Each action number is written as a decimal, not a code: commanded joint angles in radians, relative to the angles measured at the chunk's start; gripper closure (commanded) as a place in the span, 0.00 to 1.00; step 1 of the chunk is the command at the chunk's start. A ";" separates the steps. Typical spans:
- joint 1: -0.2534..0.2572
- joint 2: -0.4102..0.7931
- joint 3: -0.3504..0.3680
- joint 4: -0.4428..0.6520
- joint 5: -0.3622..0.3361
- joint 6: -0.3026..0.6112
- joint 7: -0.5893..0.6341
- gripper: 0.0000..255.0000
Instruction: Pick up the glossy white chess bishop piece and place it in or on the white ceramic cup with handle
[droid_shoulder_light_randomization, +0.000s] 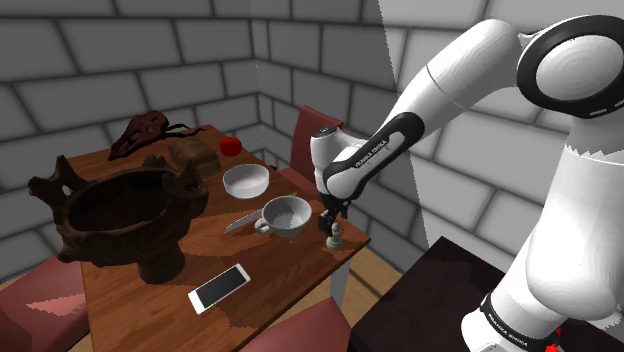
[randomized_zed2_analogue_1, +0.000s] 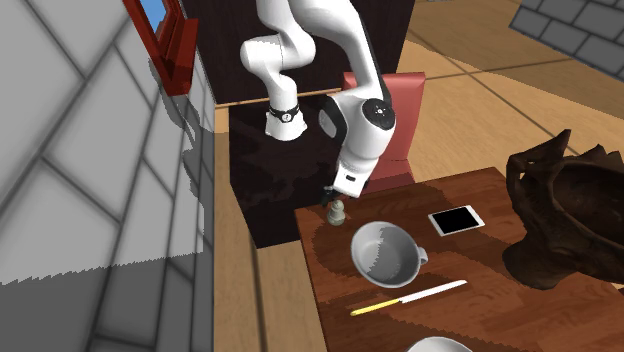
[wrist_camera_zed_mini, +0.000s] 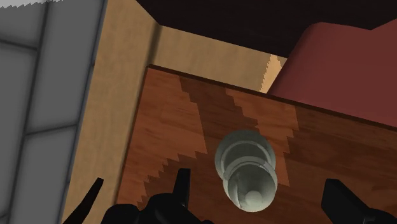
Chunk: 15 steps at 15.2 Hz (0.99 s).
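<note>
A white Franka arm lowers its black gripper (droid_shoulder_light_randomization: 333, 224) over the corner of a wooden table (droid_shoulder_light_randomization: 285, 268) in a room of grey stone-block walls and pale plank flooring. The fingers (wrist_camera_zed_mini: 181, 186) stand released and apart. The pale, glossy chess bishop (wrist_camera_zed_mini: 248, 170) stands upright between them, touched by neither, on the tabletop directly below the hand.

Beyond the fingers, away from the table's corner, sits the white cup with handle (droid_shoulder_light_randomization: 288, 222), near the bishop but clear of it. A knife with a yellow handle (randomized_zed2_analogue_1: 408, 297) lies on the cup's far side. A white bowl (droid_shoulder_light_randomization: 246, 181), a red apple (droid_shoulder_light_randomization: 231, 146) and a large dark carved vessel (droid_shoulder_light_randomization: 125, 215) stand farther off. A phone (droid_shoulder_light_randomization: 219, 287) lies flat, well apart from the gripper.

White lettering runs along the arm's dark forearm band, too small to read with certainty.

The bishop stands close to two table edges: bare floor lies past one, a red chair (wrist_camera_zed_mini: 337, 70) past the other. The dark stand (droid_shoulder_light_randomization: 420, 300) sits just off the corner. Open tabletop lies between fingers and cup.
</note>
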 joint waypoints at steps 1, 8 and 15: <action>0.000 0.022 -0.003 -0.006 -0.009 0.028 0.006 0.00; 0.000 0.037 -0.006 -0.012 -0.016 0.049 0.010 0.00; 0.000 0.037 -0.006 -0.011 -0.016 0.048 0.011 1.00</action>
